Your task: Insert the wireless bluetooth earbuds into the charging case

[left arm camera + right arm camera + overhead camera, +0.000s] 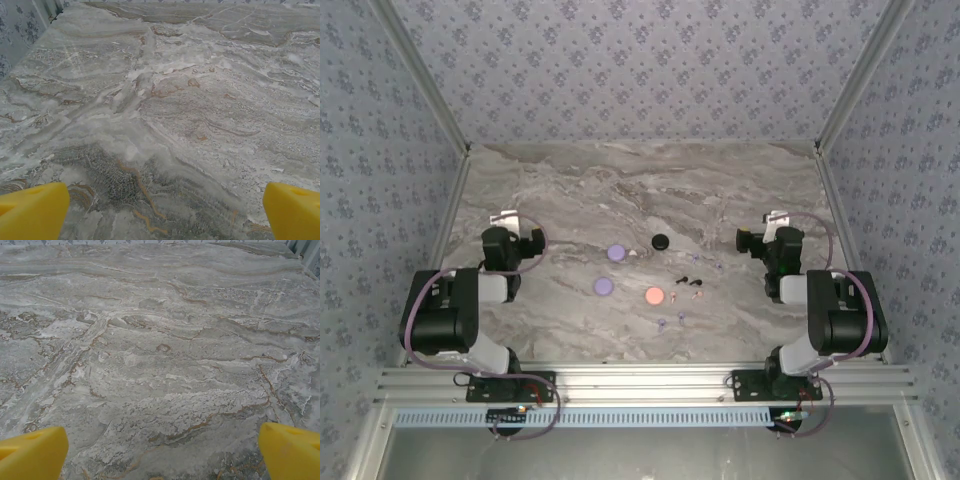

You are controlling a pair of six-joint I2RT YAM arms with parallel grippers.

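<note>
Left gripper (162,216): yellow fingers (31,210) spread wide over bare marble, holding nothing. Right gripper (161,455): likewise spread and empty. Each stands well apart from the pink case (654,296), one on either side of it. The wireless bluetooth earbuds lie loose on the table (570,190): black pair (685,279) right of and just beyond the pink case, pink pair (673,297) just beside its right edge, lilac pair (662,322) near its front. Lilac case (603,287) left of it; second lilac case (616,252) left and farther back; black case (661,240) beyond.
</note>
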